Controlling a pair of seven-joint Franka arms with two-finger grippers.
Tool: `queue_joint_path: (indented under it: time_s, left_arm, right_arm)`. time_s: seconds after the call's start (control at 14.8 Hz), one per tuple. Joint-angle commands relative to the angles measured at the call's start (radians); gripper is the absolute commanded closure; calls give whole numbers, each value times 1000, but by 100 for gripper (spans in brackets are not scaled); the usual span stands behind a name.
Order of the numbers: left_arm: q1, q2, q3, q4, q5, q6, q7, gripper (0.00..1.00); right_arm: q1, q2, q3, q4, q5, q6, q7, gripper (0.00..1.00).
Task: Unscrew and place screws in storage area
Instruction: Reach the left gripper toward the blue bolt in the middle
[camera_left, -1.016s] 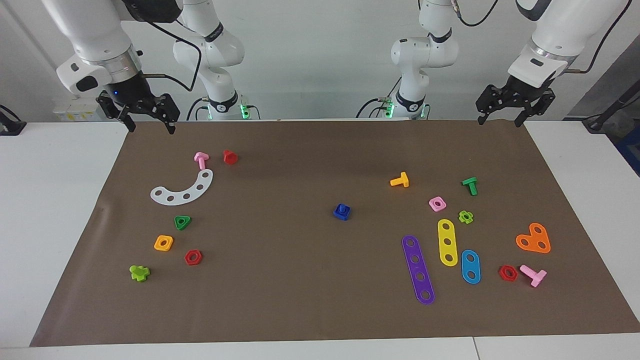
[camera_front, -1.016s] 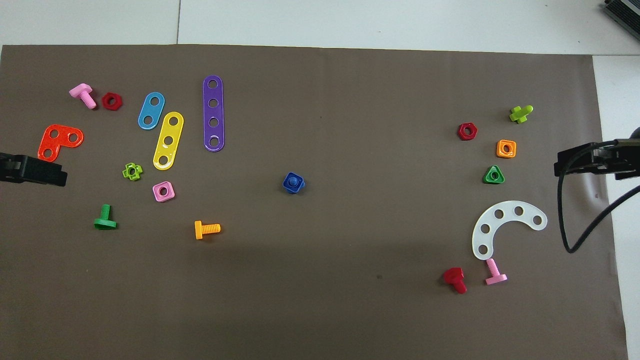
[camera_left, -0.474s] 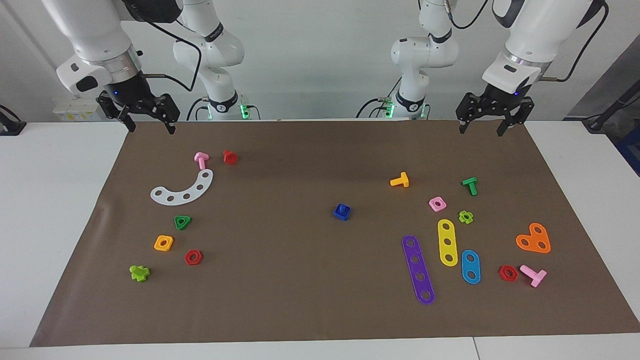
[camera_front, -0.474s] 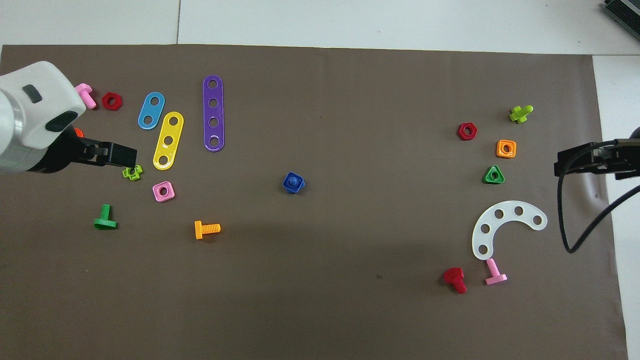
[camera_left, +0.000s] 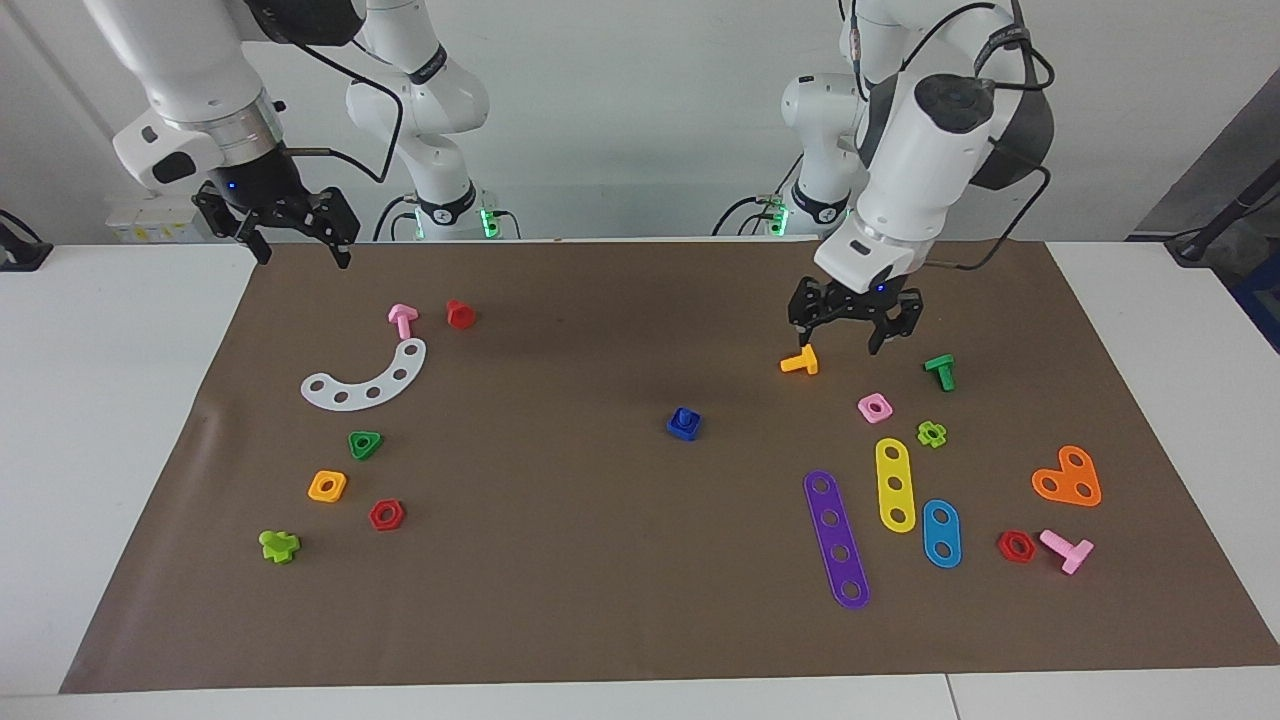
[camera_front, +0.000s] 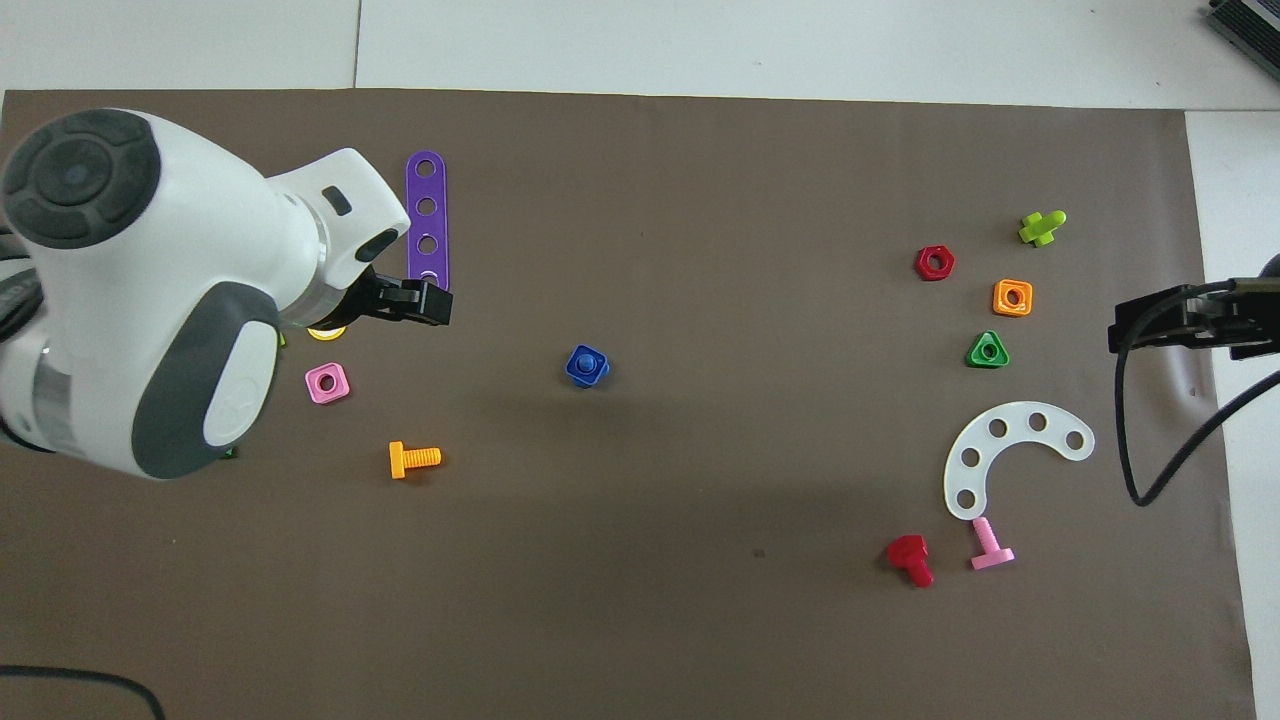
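Reaching with spread fingers above the mat, the left gripper (camera_left: 849, 333) heads for the mid-mat blue screw (camera_left: 684, 423), needing descent; right gripper (camera_left: 297, 238) waits open.

White table (camera_left: 120, 420), brown paper mat (camera_left: 600, 560) across it, plain pale wall (camera_left: 640, 110)

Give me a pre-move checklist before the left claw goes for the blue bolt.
1. Blue bolt sits alone mid-mat, nothing touching it: ok.
2. Left claw empty, fingers apart: ok.
3. Left claw over the bolt: not ok; it hangs by the orange bolt, toward the left arm's end.
4. Bolt still threaded into a nut: cannot tell.
5. Storage area by the white curved strip has bare mat: ok.
6. Right claw waits at the mat's right edge, off the path: ok.
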Motion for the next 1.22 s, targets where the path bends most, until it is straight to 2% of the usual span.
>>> queue_joint_path:
  time_s: [0.0, 0.14, 0.47, 0.74, 0.88, 1.15]
  left_arm:
    - [-34, 29, 0, -37, 0, 104, -26, 2]
    - [-45, 59, -24, -79, 0, 188, -26, 2]
    - [-83, 151, -60, -82, 6, 305, -70, 1]
    - [-120, 176, -61, -88, 14, 362, -119, 1]
    - [-139, 200, -63, -88, 60, 379, -152, 0]
    - [-162, 204, -69, -171, 63, 480, -183, 0]
  right_arm:
    - [-11, -12, 9, -13, 1, 6, -22, 0]
    - [-11, -11, 9, -11, 1, 6, -22, 0]
    - [-11, -11, 9, -13, 1, 6, -22, 0]
    - [-11, -11, 9, -13, 1, 6, -22, 0]
    - [-11, -11, 9, -13, 1, 6, -22, 0]
    - [-11, -12, 9, -13, 1, 6, -22, 0]
